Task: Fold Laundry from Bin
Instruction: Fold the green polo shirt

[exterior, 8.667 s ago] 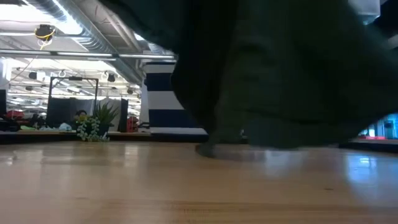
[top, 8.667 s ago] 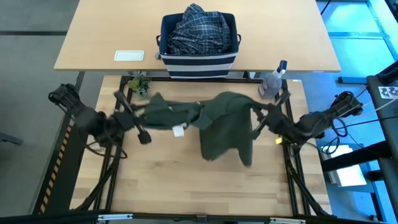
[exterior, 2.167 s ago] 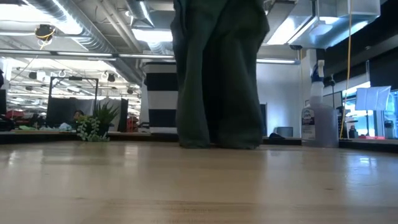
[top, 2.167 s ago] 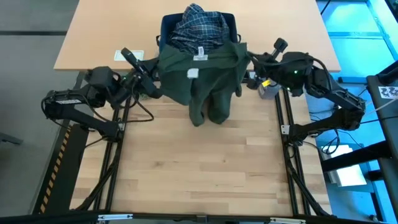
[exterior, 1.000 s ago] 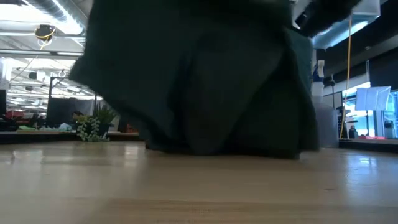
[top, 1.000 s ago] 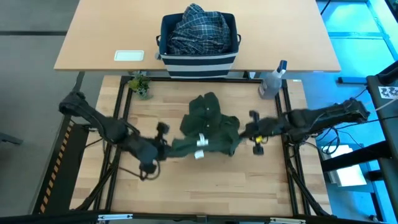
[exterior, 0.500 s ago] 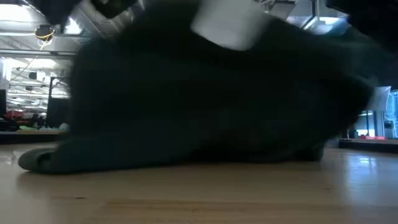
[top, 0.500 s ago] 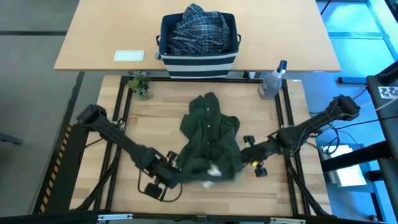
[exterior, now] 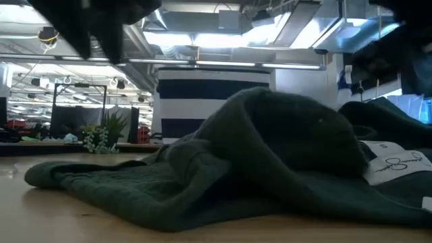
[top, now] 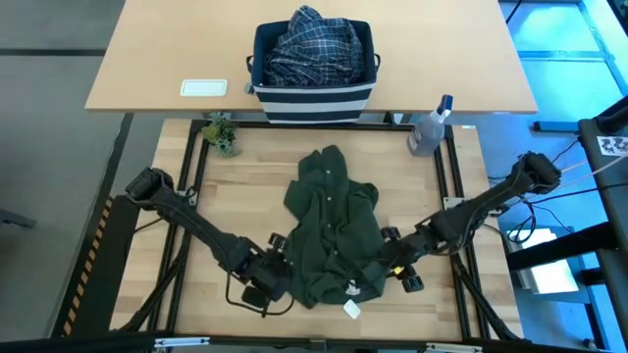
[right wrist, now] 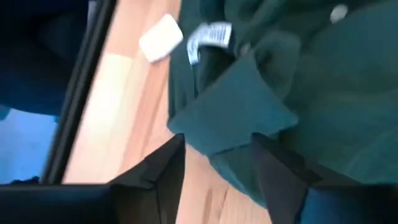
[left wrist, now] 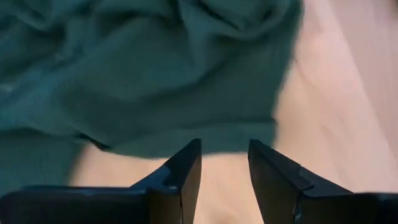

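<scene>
The dark olive-green garment (top: 334,235) lies spread and rumpled on the wooden table, its white tag (top: 350,310) at the near hem. My left gripper (top: 278,273) stands open at the garment's near left edge (left wrist: 186,140), its fingertips just short of the cloth. My right gripper (top: 394,260) stands open at the near right edge, with a cloth corner (right wrist: 236,118) just beyond its fingertips. The striped bin (top: 312,98) stands on the far table and holds the plaid shirt (top: 314,44).
A clear spray bottle (top: 429,129) stands at the table's far right corner and a small plant (top: 221,132) at the far left. A white card (top: 203,87) lies left of the bin. Bare wood lies left and right of the garment.
Both grippers have come down and toward the table's near edge, drawing the garment's near part with them. That part, held up off the table a second ago, now lies rumpled on the table, and both grippers have let go. The far part has stayed in place.
</scene>
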Available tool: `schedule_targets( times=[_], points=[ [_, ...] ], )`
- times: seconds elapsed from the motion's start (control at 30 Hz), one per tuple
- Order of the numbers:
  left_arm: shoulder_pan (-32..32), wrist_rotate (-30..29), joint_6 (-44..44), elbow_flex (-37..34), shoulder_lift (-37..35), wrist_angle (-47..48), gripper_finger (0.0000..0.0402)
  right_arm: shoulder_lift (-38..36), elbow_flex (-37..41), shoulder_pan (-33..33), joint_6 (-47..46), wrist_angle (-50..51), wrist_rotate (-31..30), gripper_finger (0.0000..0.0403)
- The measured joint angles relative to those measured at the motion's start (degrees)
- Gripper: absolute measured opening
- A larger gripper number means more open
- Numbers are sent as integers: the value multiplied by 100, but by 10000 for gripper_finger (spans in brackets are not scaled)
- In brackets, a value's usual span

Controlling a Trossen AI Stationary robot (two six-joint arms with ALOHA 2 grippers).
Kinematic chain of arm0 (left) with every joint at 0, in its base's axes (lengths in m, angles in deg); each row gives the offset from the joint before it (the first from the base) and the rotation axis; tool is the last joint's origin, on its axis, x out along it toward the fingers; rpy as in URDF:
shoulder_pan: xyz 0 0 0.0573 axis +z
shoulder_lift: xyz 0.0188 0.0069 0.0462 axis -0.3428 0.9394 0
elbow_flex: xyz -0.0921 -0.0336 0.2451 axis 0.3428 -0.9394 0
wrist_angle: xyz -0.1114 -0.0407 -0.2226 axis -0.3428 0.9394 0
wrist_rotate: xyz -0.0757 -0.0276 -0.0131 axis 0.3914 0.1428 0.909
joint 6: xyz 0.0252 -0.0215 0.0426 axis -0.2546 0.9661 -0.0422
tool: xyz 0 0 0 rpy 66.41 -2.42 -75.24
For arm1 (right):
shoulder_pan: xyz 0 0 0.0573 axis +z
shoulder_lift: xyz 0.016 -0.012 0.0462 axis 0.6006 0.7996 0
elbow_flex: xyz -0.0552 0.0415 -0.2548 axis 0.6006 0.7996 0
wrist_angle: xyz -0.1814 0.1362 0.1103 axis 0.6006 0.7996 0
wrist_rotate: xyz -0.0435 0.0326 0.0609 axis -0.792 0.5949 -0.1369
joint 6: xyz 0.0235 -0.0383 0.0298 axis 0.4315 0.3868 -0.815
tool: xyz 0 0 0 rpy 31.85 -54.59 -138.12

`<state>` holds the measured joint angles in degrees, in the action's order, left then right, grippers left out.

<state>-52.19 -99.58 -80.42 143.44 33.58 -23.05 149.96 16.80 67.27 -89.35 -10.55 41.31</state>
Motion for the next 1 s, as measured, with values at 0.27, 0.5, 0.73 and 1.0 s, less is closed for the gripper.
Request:
schedule_targets(
  times=[0.27,0.5,0.73,1.0],
  points=[
    [400,0,-353,-835,21,-1643,124,-8,-696,0,151,1033,-889,181],
    [667,332,-158,-1879,28,-2960,124,-3,-541,-1,154,1260,-1752,161],
    [663,603,355,-2302,28,-3037,124,-5,-507,-151,152,1607,-2402,152],
    [362,903,1056,-2521,14,-2761,124,-5,-507,-512,360,1675,-2471,152]
  ],
)
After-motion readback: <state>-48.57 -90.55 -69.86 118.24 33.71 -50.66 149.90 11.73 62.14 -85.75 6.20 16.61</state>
